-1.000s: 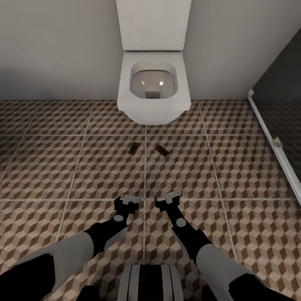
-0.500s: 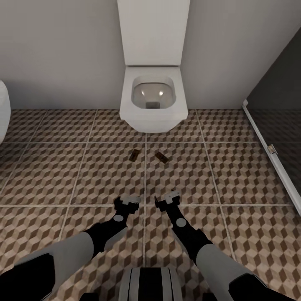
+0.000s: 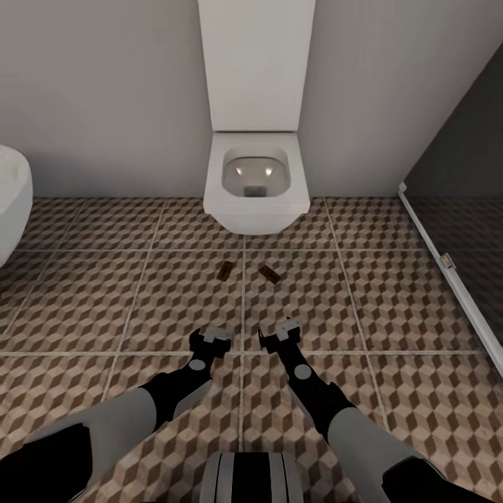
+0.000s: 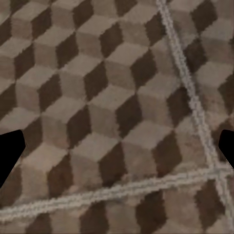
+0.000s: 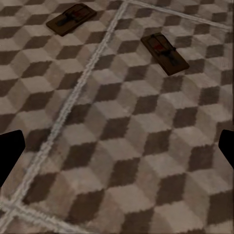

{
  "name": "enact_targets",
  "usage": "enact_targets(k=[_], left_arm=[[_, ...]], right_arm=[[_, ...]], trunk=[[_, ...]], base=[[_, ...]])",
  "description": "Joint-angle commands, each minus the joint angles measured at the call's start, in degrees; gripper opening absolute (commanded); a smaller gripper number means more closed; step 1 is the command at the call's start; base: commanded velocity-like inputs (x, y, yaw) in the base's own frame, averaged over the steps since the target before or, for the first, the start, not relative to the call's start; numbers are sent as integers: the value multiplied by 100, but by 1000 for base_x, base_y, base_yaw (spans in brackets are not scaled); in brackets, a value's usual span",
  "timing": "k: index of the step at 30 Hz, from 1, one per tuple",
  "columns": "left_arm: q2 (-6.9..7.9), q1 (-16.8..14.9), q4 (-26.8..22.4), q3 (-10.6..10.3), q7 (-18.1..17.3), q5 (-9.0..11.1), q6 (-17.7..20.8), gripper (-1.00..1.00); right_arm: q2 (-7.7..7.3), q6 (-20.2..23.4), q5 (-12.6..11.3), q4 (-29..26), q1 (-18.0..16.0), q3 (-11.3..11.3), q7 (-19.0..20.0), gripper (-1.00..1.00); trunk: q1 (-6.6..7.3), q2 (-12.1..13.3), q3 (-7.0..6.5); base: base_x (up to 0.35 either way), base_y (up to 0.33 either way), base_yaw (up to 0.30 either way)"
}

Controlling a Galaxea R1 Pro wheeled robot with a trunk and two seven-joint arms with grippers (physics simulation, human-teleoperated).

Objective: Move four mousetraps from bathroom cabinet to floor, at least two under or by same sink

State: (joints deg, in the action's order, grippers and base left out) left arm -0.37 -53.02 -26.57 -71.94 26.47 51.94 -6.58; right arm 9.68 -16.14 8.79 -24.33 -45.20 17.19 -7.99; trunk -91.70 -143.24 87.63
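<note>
Mousetraps: two (image 3: 225, 270) (image 3: 270, 273) lie on the bathroom floor (image 3: 105, 293), near the toilet (image 3: 256, 183).
End effectors: left (image 3: 212, 340) and right (image 3: 279, 332) released, empty.
Risk: these traps sit by a toilet, no sink beside them; the sink condition could fail.

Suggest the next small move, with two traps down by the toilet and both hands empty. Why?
Probably back the base away and turn toward the cabinet for the remaining traps. Two mousetraps already lie on the tiled floor in front of the toilet, and the left hand and right hand hover open above the tiles holding nothing.
</note>
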Motion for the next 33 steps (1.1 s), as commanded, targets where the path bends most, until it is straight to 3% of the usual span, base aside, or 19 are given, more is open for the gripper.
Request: enact_targets(k=[1,33], left_arm=[[1,-7,-1,-48,29,62,-37,100],[1,-7,11,-47,34,62,-40,100]], right_arm=[[-1,-3,53,7,-4,22,-54,100],[-1,-3,53,7,-5,22,-54,100]], trunk=[[3,0,-20],[706,1284,-594]], base=[[0,0,0],[0,0,0]])
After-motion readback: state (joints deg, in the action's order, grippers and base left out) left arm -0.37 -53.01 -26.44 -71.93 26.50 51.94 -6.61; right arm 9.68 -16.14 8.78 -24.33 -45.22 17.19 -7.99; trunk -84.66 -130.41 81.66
